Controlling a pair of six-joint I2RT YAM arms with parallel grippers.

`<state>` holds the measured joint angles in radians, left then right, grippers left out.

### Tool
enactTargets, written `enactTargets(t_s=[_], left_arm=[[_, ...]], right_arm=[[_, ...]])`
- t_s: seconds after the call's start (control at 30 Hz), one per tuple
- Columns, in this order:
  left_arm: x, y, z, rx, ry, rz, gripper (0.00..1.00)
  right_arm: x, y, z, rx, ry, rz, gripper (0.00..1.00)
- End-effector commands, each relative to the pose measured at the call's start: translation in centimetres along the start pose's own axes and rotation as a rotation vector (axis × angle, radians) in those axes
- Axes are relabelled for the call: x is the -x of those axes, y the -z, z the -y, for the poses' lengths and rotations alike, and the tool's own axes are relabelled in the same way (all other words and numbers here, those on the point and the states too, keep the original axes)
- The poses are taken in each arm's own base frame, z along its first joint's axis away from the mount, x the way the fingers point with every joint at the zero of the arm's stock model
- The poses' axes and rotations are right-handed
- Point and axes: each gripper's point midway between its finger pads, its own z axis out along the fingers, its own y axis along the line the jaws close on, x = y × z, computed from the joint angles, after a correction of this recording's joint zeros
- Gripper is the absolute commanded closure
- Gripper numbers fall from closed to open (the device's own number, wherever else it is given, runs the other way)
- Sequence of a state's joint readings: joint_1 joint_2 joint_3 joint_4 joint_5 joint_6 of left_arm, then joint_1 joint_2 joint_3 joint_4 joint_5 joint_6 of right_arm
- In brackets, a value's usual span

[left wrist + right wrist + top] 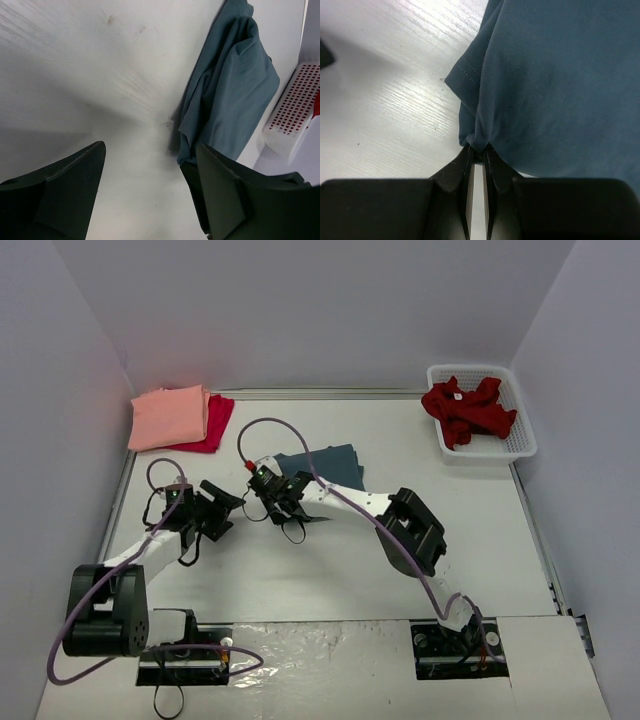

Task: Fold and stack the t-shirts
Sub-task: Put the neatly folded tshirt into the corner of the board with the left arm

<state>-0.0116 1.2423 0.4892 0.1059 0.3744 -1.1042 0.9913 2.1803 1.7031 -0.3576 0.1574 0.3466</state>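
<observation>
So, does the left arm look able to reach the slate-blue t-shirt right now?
Probably yes: the left gripper is open over bare table, the slate-blue t-shirt lies just ahead, nothing between. The right gripper, shut on its edge, sits close by.

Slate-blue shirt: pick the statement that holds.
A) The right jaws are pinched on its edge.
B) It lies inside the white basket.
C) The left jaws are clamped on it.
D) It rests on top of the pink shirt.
A: in the right wrist view the right gripper has its jaws shut on a bunched edge of the slate-blue shirt, while the left gripper stands open over the table.
</observation>
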Motion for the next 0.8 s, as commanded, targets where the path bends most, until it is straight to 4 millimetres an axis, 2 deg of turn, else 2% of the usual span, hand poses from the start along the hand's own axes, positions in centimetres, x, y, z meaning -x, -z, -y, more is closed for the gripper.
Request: enactTargets(t_s=[0.0, 0.5, 0.77], left_arm=[[0.6, -0.8, 2.7, -0.127, 0.062, -0.006, 0.28], [0.8, -4.1, 4.9, -0.278, 0.192, -0.055, 0.23], [-0.9, -5.6, 6.5, -0.351, 0.218, -0.120, 0.21]], right_arm=[[2.0, 3.9, 0.5, -0.012, -0.014, 0.066, 1.00], [2.0, 4.6, 0.7, -0.012, -0.009, 0.071, 1.00], [2.4, 5.1, 0.6, -0.001, -0.012, 0.083, 1.00]])
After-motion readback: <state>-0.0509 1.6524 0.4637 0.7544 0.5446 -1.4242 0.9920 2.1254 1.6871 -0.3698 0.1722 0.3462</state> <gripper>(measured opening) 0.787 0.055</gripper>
